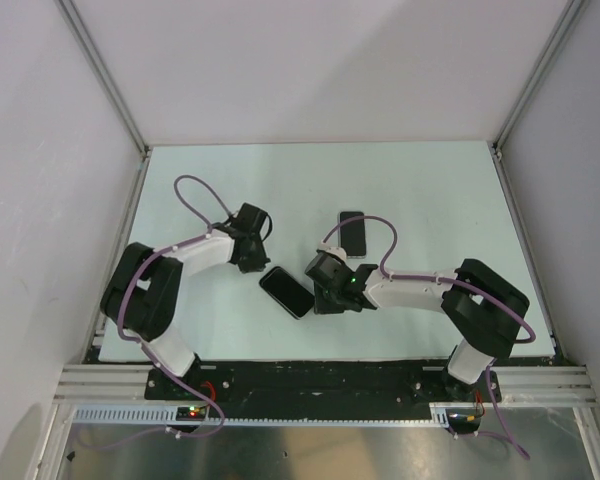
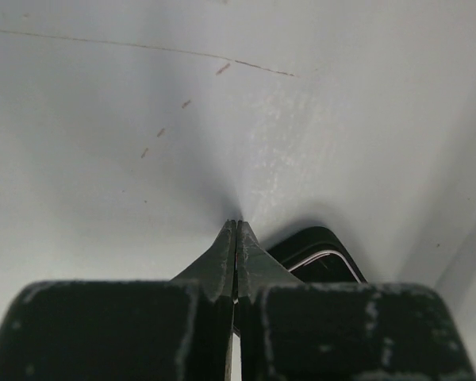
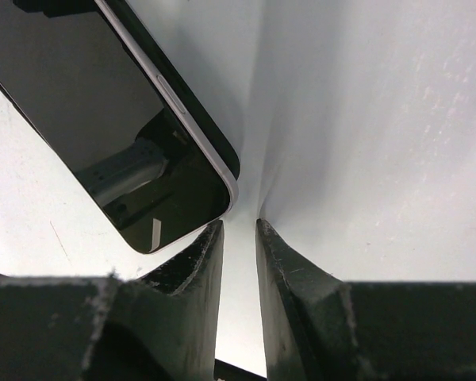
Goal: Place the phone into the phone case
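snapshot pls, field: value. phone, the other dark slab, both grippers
phone: on its black case, screen up, lying diagonally between the two grippers
second dark rectangle: flat, farther back, apart from phone; what it is, cannot tell
left gripper: shut, empty, tips at the table beside a phone corner
right gripper: narrowly open, nothing between the fingers, tips beside a phone corner; contact unclear

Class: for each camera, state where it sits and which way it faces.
Top external: above and behind the bases, looking down on the table; both arms show.
Left wrist: on its arm, facing down past the shut left gripper.
Right wrist: likewise, past the open right gripper.
All three share the phone.
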`<state>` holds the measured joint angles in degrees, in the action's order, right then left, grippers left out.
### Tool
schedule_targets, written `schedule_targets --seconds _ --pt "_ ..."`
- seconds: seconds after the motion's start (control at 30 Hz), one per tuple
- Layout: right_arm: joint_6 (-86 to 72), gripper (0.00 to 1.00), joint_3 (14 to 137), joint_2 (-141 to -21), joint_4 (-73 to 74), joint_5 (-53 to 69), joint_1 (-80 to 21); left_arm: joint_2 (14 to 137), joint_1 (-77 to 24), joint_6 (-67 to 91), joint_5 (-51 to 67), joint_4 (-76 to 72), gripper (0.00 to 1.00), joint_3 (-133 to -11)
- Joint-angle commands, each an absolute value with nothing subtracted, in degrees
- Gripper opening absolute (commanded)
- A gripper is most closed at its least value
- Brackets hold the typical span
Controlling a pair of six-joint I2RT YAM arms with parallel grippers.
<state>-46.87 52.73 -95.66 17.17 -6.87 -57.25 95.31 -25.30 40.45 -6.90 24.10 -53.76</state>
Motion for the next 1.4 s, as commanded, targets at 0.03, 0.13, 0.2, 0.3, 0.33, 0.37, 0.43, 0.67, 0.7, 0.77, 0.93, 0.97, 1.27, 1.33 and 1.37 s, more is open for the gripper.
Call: schedule_targets --seconds 0.03,0.13,0.2,0.3,0.33,0.37,0.43,0.67,0.7,0.77,0.93,0.97,1.27,1.33,1.37 --pt "-48.0 0.28 52.6 -93.8 13.0 -9.0 -57.0 95.2 -27.7 39.4 -5.5 23.9 0.0 -52.4" --pt "-47.8 0.27 52.6 -93.9 12.5 -8.7 -56.1 95.2 -29.5 39.9 -3.9 23.9 0.0 -51.3" --pt "-47.5 0.27 52.6 -93.9 12.3 -8.6 -55.4 94.7 -30.7 41.0 -3.1 23.8 0.0 -50.0" --pt "-46.9 0.27 52.6 -93.7 12.0 -8.4 -54.2 93.2 -32.4 44.4 -2.2 23.6 0.0 -47.8" --pt "-46.6 0.28 52.6 -93.5 11.9 -8.3 -53.6 92.4 -33.1 45.7 -2.2 23.5 0.0 -47.1" --pt "-46.3 0.28 52.6 -93.3 11.8 -8.2 -53.1 91.6 -33.7 47.2 -2.1 23.3 0.0 -46.2" --pt "-45.7 0.27 52.7 -93.0 11.7 -7.8 -51.9 89.9 -35.0 50.1 -2.5 23.1 0.0 -44.9" --pt "-44.4 0.27 53.4 -92.3 12.6 -7.5 -50.3 85.5 -38.3 56.3 -3.9 22.9 0.0 -43.1" --pt "-44.4 0.27 53.5 -92.1 13.3 -8.0 -50.0 84.9 -38.3 56.6 -4.4 23.0 0.0 -43.0" --pt "-44.3 0.28 53.5 -91.2 15.1 -9.0 -48.9 84.2 -38.1 56.2 -5.0 23.1 0.0 -43.1" --pt "-44.6 0.28 50.4 -84.7 18.6 -10.3 -46.2 84.5 -37.6 54.5 -5.1 23.1 0.0 -43.4" --pt "-45.0 0.29 49.3 -83.0 19.0 -10.1 -46.2 84.5 -37.5 54.1 -5.1 23.2 0.0 -43.4" --pt "-54.2 0.4 38.7 -70.7 20.2 -7.2 -55.3 84.1 -37.3 48.8 -4.0 23.8 0.0 -43.8" --pt "-56.9 0.44 36.4 -68.7 19.4 -7.2 -56.7 83.7 -37.3 47.9 -4.0 24.1 0.0 -43.8" --pt "-58.1 0.46 35.4 -67.5 19.1 -7.4 -57.1 83.6 -37.2 47.6 -4.0 24.2 0.0 -43.7"
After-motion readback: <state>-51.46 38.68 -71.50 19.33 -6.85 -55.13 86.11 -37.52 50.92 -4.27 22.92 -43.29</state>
